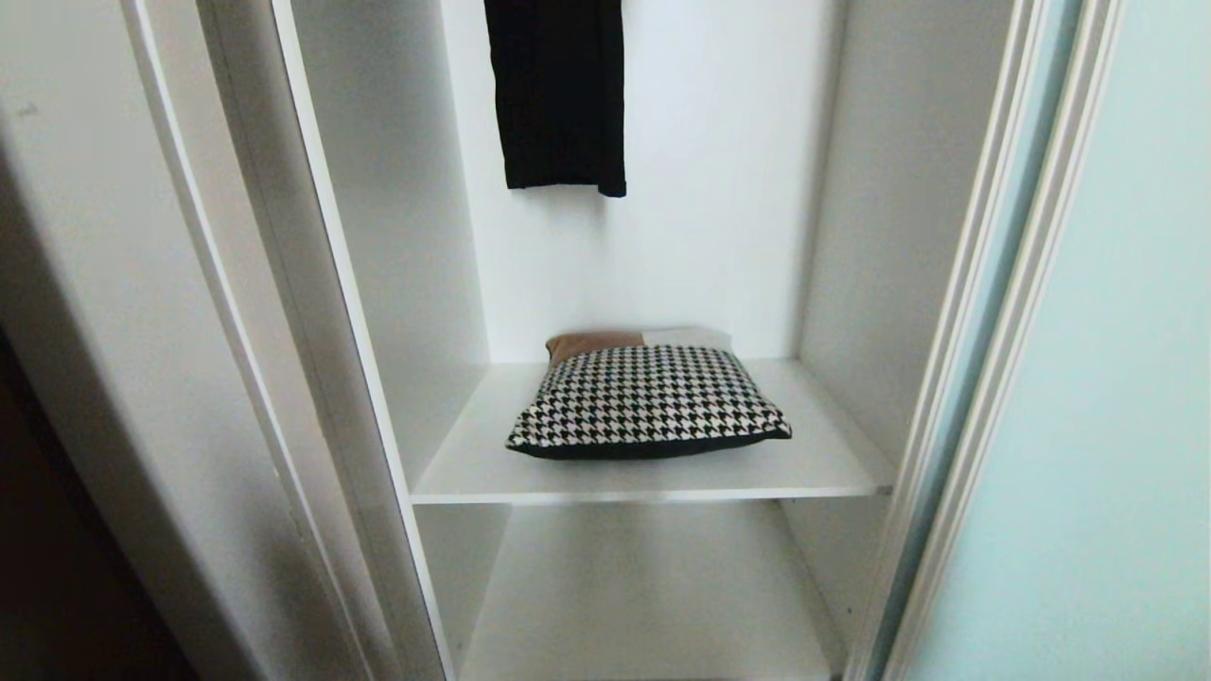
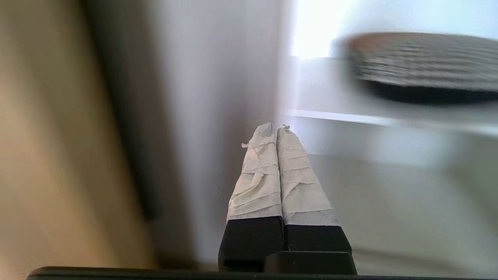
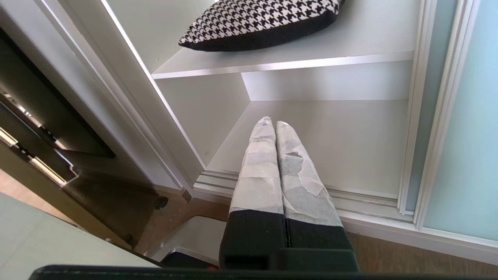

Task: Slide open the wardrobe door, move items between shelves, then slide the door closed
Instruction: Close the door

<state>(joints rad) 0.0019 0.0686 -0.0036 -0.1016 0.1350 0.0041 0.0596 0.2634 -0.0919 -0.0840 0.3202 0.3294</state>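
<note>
You have the wardrobe standing open: the sliding wardrobe door (image 1: 1116, 397), frosted pale aqua in a thin silvery frame, sits at the right of the opening, and the off-white side post (image 1: 312, 312) bounds it on the left. No lettering or label can be read on anything here. The houndstooth bundle (image 1: 648, 402) lies on the upper shelf (image 1: 833, 463), about centred, its dark underside near the shelf's front edge with bare board on both sides; a brown and pale piece (image 1: 639, 339) shows just behind it. The lower shelf (image 1: 653, 596) beneath holds nothing you can see. A black garment (image 1: 558, 95) hangs at the far wall above. Your left end effector (image 2: 276, 130) has its taped fingers pressed together, holding nothing, low and to the left of the bundle, near the side post. Your right end effector (image 3: 272, 123) is likewise closed and empty, outside the wardrobe, pointing into the lower compartment with the bundle above and beyond it.
</note>
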